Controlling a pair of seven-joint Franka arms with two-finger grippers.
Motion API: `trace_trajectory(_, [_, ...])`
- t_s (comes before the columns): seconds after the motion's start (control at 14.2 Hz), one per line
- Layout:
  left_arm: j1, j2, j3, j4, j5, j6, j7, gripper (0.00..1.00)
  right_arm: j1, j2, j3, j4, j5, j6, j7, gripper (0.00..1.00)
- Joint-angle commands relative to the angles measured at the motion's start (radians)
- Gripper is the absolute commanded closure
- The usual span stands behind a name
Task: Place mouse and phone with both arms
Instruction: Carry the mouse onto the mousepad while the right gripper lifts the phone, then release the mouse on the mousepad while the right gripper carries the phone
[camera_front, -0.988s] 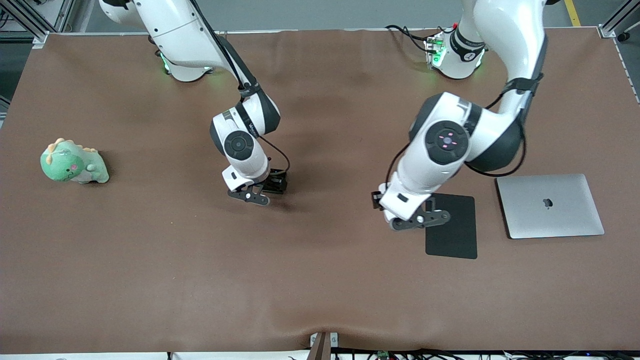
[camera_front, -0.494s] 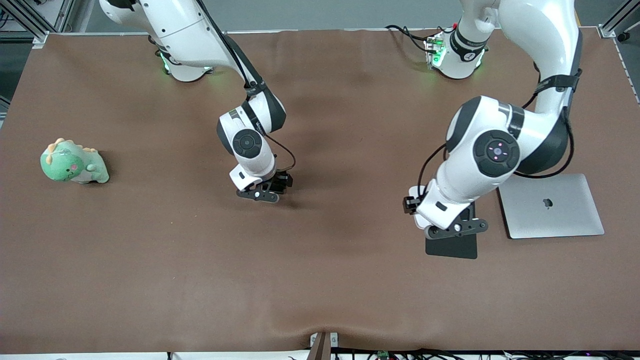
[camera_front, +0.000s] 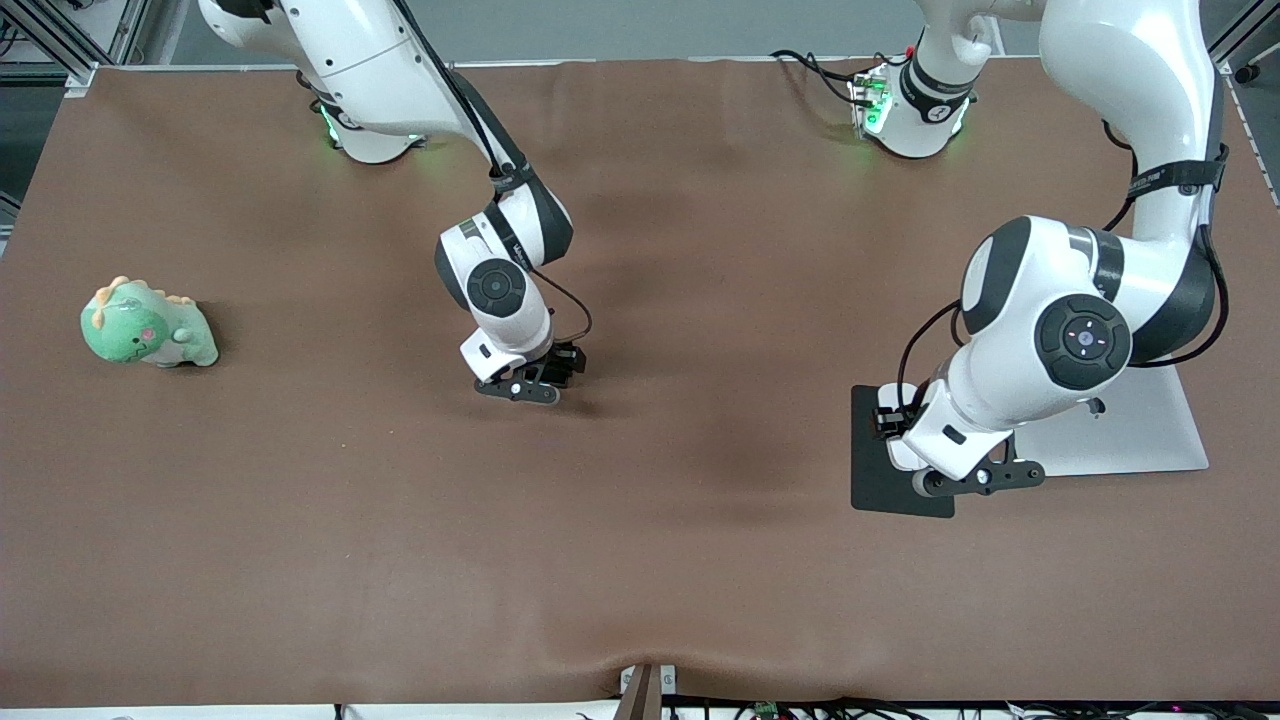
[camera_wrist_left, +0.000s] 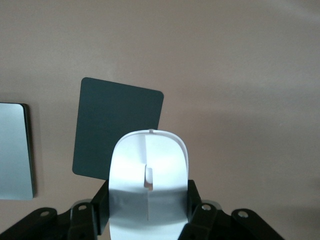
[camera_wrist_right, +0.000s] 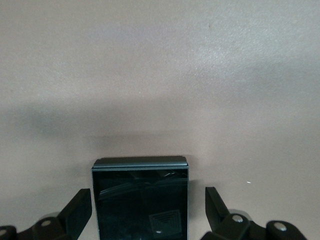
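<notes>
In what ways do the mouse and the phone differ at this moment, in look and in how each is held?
The mouse is white and rounded; the phone is black, glossy and rectangular. The mouse sits clamped in the left gripper, up above the black pad; the phone lies between the spread fingers of the right gripper, which do not touch it. Both are small, smooth devices.

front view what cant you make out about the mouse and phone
Mouse: front view, partly hidden under the left gripper; left wrist view, one end cut off by the edge.
Phone: front view, hidden under the right gripper; right wrist view, one end cut off by the edge.
Laptop: front view, partly covered by the left arm.
</notes>
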Motion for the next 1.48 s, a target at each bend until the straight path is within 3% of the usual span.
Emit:
trace_trajectory(0.0, [0.03, 0.006, -0.002, -0.022, 0.051, -0.006, 0.038, 1.0, 0.018, 0.029, -0.008, 0.022, 0.002, 0.002, 0.003, 0.0])
trace_trajectory(0.14, [0.042, 0.019, -0.003, -0.026, 0.097, -0.006, 0.061, 1.0, 0.022, 0.029, -0.01, 0.022, -0.006, 0.003, 0.001, 0.0])
trace_trajectory(0.21, [0.053, 0.034, -0.003, -0.028, 0.099, 0.004, 0.072, 1.0, 0.021, 0.028, -0.01, 0.025, -0.006, 0.002, 0.0, 0.3])
trace_trajectory(0.28, [0.057, 0.055, -0.003, -0.026, 0.099, 0.019, 0.075, 1.0, 0.013, 0.024, -0.01, 0.037, 0.003, -0.016, -0.003, 0.99])
trace_trajectory(0.49, [0.053, 0.112, -0.003, -0.028, 0.099, 0.086, 0.075, 1.0, -0.003, 0.015, -0.015, 0.105, 0.008, -0.143, 0.038, 1.0])
trace_trajectory(0.71, [0.057, 0.147, -0.003, -0.03, 0.099, 0.122, 0.078, 1.0, -0.072, -0.054, -0.016, 0.099, -0.004, -0.26, 0.015, 1.0])
trace_trajectory(0.99, [0.117, 0.169, -0.009, -0.043, 0.087, 0.151, 0.26, 1.0, -0.161, -0.143, -0.016, -0.002, -0.006, -0.273, -0.098, 1.0])
trace_trajectory(1.41, [0.111, 0.236, -0.009, -0.065, 0.082, 0.247, 0.271, 1.0, -0.264, -0.282, -0.033, -0.212, -0.048, -0.244, -0.272, 1.0])
